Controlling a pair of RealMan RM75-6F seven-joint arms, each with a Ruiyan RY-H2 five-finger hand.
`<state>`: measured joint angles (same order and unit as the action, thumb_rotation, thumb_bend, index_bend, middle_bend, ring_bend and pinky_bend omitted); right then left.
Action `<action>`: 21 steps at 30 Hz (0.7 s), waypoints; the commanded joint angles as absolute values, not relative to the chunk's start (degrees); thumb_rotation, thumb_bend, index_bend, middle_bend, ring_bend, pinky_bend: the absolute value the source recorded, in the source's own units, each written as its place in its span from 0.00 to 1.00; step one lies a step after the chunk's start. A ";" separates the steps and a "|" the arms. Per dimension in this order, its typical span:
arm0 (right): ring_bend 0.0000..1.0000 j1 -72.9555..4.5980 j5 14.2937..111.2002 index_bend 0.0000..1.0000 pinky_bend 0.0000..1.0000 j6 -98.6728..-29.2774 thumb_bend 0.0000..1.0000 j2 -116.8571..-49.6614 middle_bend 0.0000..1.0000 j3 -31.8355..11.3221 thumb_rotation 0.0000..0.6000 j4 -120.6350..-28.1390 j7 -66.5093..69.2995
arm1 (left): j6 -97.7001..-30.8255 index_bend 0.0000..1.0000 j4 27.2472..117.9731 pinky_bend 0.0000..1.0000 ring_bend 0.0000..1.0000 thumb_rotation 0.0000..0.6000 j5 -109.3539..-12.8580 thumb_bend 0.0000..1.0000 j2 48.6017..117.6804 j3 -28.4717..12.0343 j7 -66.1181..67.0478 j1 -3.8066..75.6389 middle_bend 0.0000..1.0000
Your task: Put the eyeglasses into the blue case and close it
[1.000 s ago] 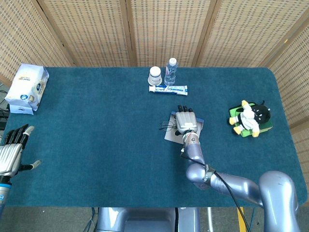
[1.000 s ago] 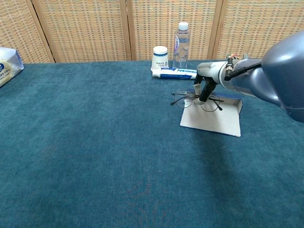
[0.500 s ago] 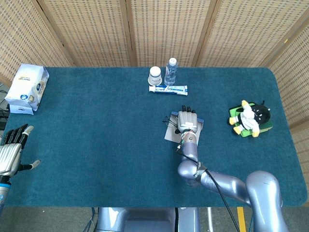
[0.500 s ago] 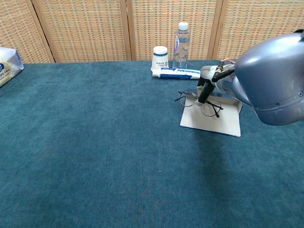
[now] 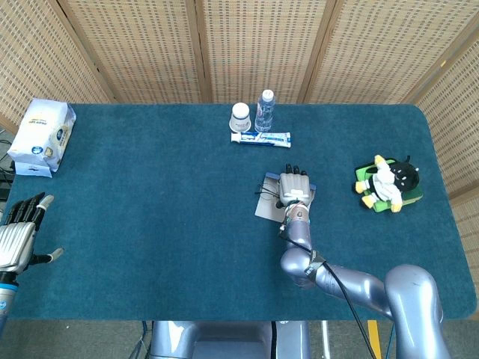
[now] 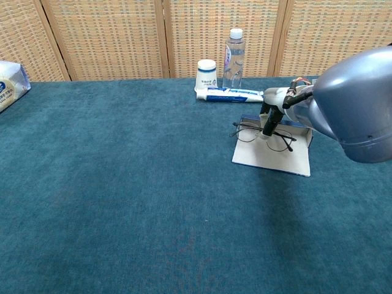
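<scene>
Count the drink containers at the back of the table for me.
2: a white lidded bottle and a clear water bottle just right of it, both standing behind the toothpaste tube. Nothing suggests another hidden.

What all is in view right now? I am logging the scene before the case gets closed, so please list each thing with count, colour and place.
eyeglasses: one, dark thin frame, held over the open case
blue case: one, blue with pale inside, lying open, right of centre
lidded bottle: one, white, far edge, left of the water bottle
water bottle: one, clear with white cap, far edge
toothpaste tube: one, white and blue, lying in front of the two bottles
tissue pack: one, white and blue, far left
plush toy: one, green, white and black, far right
table: one, teal cloth
left hand: fingers apart, holding nothing, at the near left edge
right hand: holds the eyeglasses above the case
</scene>
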<state>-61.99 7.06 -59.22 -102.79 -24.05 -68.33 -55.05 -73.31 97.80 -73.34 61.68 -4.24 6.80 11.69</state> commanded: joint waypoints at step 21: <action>0.00 -60.12 8.59 0.63 0.12 -54.66 0.47 -102.16 0.04 -21.99 1.00 -64.06 -53.31 | -73.39 0.00 97.96 0.00 0.00 1.00 -73.15 0.02 61.92 -4.10 7.41 11.75 0.00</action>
<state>-60.28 8.04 -54.91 -101.96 -22.05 -64.34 -53.87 -73.39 97.96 -73.15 61.93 -4.10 7.41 11.75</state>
